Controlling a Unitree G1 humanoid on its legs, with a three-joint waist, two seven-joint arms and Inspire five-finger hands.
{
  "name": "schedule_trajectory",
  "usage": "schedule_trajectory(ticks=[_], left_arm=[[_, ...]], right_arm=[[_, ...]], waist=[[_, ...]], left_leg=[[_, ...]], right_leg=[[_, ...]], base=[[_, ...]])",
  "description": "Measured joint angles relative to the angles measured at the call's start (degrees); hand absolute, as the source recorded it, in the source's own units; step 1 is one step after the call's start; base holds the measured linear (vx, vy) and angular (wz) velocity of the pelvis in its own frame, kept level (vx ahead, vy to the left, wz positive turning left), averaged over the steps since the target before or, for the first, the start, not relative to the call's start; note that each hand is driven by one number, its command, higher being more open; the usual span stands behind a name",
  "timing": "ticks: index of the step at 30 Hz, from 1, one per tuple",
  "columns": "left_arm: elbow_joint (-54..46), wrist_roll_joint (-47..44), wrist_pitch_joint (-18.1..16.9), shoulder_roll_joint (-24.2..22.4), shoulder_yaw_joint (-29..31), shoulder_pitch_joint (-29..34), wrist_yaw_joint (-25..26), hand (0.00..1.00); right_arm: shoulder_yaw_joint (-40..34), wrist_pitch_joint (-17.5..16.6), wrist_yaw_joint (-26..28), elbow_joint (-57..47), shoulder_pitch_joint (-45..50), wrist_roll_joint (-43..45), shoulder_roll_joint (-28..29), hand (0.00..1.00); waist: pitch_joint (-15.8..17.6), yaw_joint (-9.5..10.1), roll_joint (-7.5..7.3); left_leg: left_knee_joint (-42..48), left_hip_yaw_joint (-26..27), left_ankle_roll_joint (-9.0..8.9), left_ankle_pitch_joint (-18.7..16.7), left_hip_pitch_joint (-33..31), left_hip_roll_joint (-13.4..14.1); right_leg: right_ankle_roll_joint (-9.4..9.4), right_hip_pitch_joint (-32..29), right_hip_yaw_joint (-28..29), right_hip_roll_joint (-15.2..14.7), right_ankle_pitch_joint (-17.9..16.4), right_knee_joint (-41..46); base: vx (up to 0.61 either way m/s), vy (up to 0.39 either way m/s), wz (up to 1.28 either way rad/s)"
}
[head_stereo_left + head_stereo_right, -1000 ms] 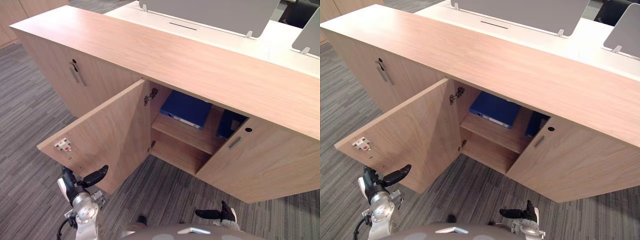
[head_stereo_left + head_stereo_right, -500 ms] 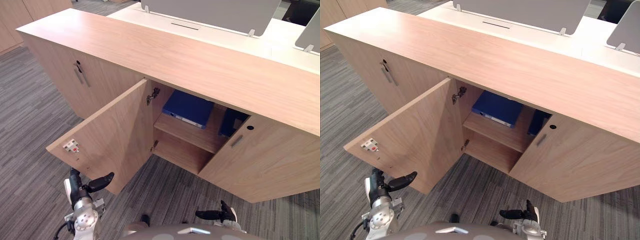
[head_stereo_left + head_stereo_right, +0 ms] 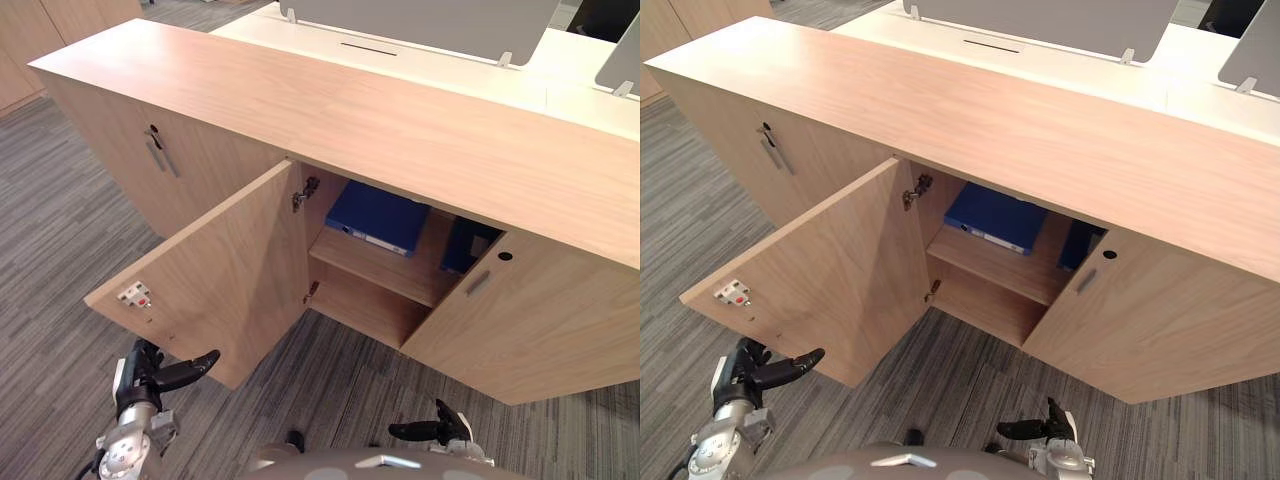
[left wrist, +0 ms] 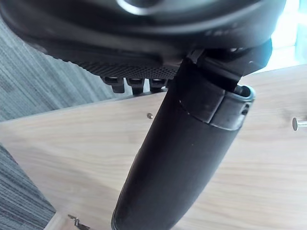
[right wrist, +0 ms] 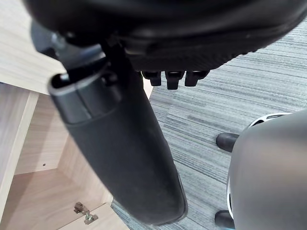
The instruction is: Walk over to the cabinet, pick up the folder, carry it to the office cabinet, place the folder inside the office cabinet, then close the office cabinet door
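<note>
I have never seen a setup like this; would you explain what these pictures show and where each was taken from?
This is a walking humanoid robot with two arms, each ending in a dark hand. The two wide pictures come from cameras on its head, looking down at a wooden cabinet whose left door stands open. A blue folder lies on the upper shelf inside; a second blue item stands right of it, partly behind the other door. The left hand and right hand hang low over the carpet, open and holding nothing. The two close pictures come from wrist cameras: the big dark shape in each is that hand's thumb.
</note>
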Motion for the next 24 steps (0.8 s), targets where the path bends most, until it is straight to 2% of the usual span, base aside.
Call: schedule_trajectory(ticks=[9, 17, 24], left_arm=[[4.4, 0.9, -0.1, -0.7, -4.2, 0.3, -0.4, 1.00], [12.1, 5.4, 2.7, -2.9, -12.2, 0.4, -2.0, 1.00], [15.5, 9.3, 4.5, -3.4, -18.7, 0.2, -4.2, 1.00]], right_arm=[[0.1, 0.0, 0.4, 0.0, 0.0, 0.1, -0.1, 1.00], [0.1, 0.0, 0.4, -0.1, 0.1, 0.1, -0.1, 1.00], [0.0, 0.0, 0.3, -0.7, 0.1, 0.1, 0.0, 1.00]], waist=[[-0.1, -0.10, 0.38], [-0.6, -0.77, 0.74], [-0.7, -1.86, 1.03]], left_leg=[[-0.3, 1.8, 0.32, 0.2, -0.2, -0.1], [0.0, 3.0, 0.71, 0.0, -1.7, -0.9], [0.0, 4.6, 0.99, -0.3, -1.7, -1.0]], right_leg=[[0.76, -0.8, 2.0, -0.3, 1.5, -1.4], [1.76, -2.3, 4.2, -0.9, 2.4, -2.2], [1.51, -2.7, 5.9, -0.6, 2.8, -2.7]], base=[[-0.07, 0.016, -0.11], [-0.02, 0.020, -0.04], [0.01, 0.002, -0.13]])
